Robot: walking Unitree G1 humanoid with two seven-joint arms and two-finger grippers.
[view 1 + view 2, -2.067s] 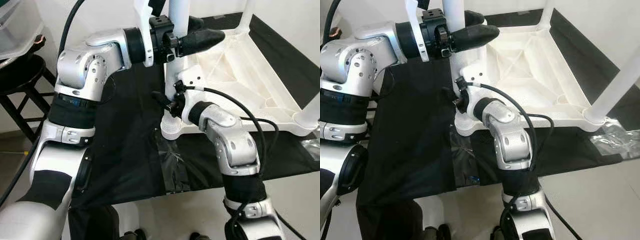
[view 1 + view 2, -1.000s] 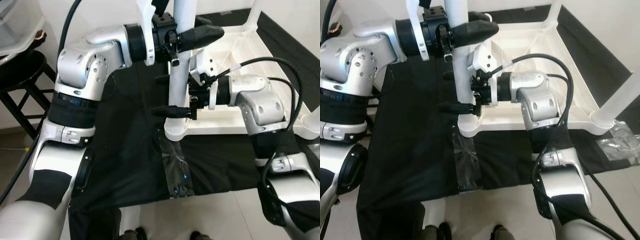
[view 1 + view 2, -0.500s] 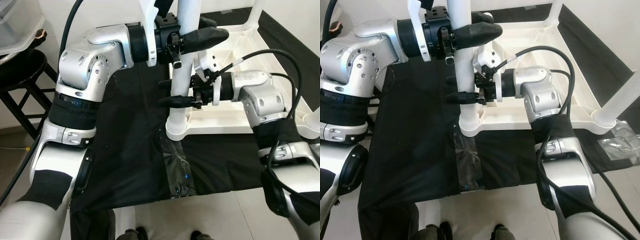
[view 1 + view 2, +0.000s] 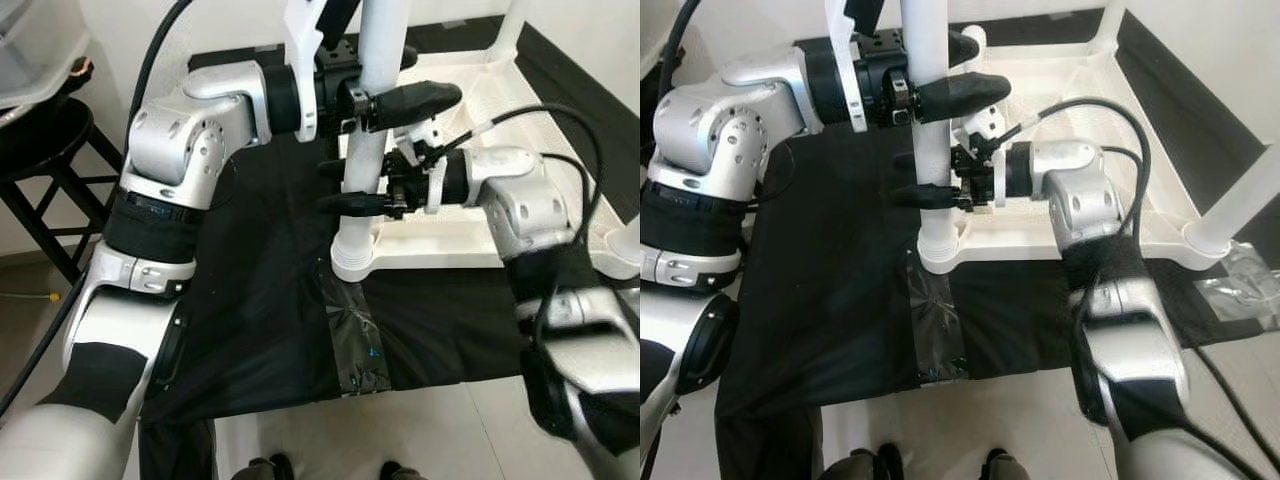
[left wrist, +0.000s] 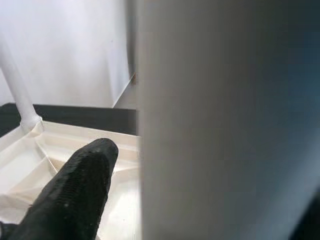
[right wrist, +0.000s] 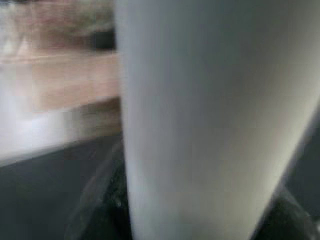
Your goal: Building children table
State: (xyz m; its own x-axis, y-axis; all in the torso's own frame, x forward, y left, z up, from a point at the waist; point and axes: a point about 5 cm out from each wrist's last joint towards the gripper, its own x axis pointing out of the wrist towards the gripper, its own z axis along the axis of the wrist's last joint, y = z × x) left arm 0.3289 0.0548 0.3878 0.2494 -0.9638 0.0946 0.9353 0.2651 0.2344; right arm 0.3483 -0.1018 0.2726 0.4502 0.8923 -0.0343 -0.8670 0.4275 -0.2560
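At the near left corner of the upturned white tabletop (image 4: 470,235), which lies on a black cloth (image 4: 260,300), I have one white table leg (image 4: 372,150) standing upright in its socket. My left gripper (image 4: 385,85) is loosely around that leg high up, one finger on each side of the tube. My right gripper (image 4: 340,186) straddles the same leg lower down, fingers pressed against its sides. To seat it well, I judge I should keep the leg plumb and turn or push it straight down, both grips firm. I count three legs standing: this one, one at the far corner (image 4: 512,25) and one at the near right corner (image 4: 1240,200).
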